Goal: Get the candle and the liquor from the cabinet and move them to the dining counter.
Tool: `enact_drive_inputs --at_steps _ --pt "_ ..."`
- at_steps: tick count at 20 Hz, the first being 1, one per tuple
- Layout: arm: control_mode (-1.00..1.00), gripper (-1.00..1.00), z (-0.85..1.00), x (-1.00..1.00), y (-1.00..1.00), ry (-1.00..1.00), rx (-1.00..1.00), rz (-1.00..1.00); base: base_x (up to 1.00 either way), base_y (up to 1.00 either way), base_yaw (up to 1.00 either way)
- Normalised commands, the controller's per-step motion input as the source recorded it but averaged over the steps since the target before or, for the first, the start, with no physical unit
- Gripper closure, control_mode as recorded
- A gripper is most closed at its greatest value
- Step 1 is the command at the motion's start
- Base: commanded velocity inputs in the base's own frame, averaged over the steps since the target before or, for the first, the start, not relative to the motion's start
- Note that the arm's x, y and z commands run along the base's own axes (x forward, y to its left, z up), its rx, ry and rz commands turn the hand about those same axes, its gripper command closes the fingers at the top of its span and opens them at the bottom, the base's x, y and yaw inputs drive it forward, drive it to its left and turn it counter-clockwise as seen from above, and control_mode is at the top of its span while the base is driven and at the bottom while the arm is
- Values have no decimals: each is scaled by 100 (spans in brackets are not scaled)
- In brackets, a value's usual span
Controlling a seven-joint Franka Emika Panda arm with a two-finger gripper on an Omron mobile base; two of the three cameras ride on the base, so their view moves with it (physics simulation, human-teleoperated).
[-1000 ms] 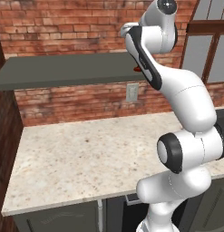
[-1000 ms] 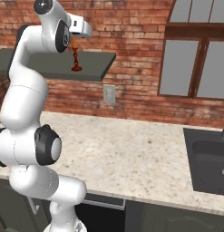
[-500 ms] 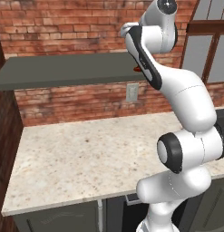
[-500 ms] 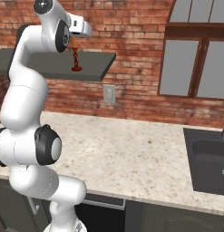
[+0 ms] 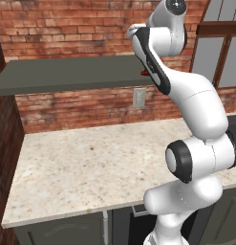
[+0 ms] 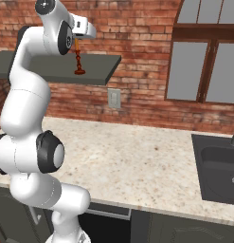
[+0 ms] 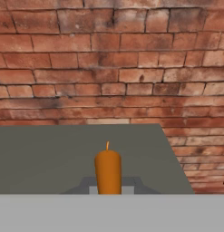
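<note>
While the arm reaches high toward the brick wall (image 7: 109, 68), the gripper (image 7: 108, 188) is closed on the candle (image 7: 108, 171), with one finger (image 7: 88, 185) on each side of the orange stick. In the right base view the candle (image 6: 79, 59) stands upright on the cabinet (image 6: 97, 70), a flat dark grey shelf, near its right end, and its small dark red holder touches the board. The white hand covers the top of the candle there. In the left base view a small red part of the candle (image 5: 144, 72) shows beside the arm, at the shelf edge. Below the shelf lies a speckled counter (image 6: 137, 161), and a dark sink (image 6: 218, 166) is at its right.
</note>
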Motion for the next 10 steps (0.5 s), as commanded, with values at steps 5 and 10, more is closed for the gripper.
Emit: enact_drive_inputs --at_steps 5,10 --pt "-100 100 0 0 0 0 0 0 0 0 0" --pt "-100 100 0 0 0 0 0 0 0 0 0"
